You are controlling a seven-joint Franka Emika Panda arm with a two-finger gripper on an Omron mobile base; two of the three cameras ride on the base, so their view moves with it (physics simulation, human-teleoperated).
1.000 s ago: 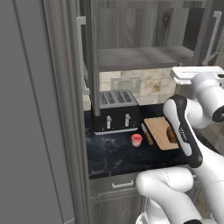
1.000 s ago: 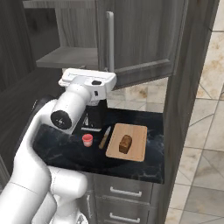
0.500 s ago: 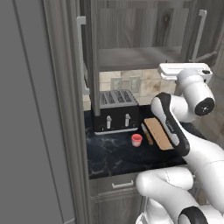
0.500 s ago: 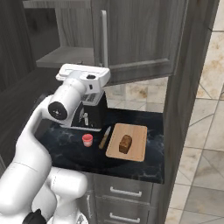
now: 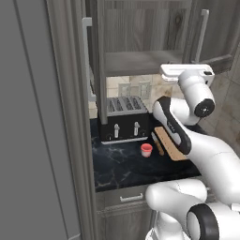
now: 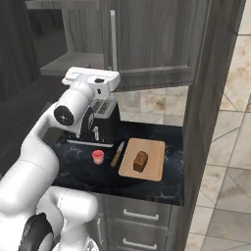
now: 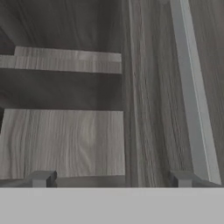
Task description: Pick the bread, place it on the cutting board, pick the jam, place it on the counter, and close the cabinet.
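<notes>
Dark woodgrain cabinet (image 6: 147, 39) is the thing in hand now: bread (image 6: 140, 161) already lies on the board (image 6: 143, 158), jam (image 6: 98, 157) stands on the counter (image 6: 166, 184), so closing looks like the last step left. One door (image 5: 93, 61) stands open, edge-on toward the left base camera, at the shelf's (image 5: 140, 62) left end; its bar handle (image 5: 87, 58) faces left. Another door (image 6: 152, 34) over the board is still partly open and being swung shut by the arm, with its own handle (image 6: 113, 41).

Gripper (image 7: 111, 178) is raised to shelf height, pointing into the cabinet; fingers (image 7: 41, 178) are spread wide with nothing between them. A door edge and a pale bar (image 7: 192, 96) run just right of its line.

Next move, as I judge it: keep pushing the door over the board leftward until it shuts. Risk is clipping the shelf edge.

Counts: one bread, one board, one jam, one knife (image 6: 117, 154) between jam and board, one toaster (image 6: 98, 122) at the counter's back edge, two doors, two handles seen.
</notes>
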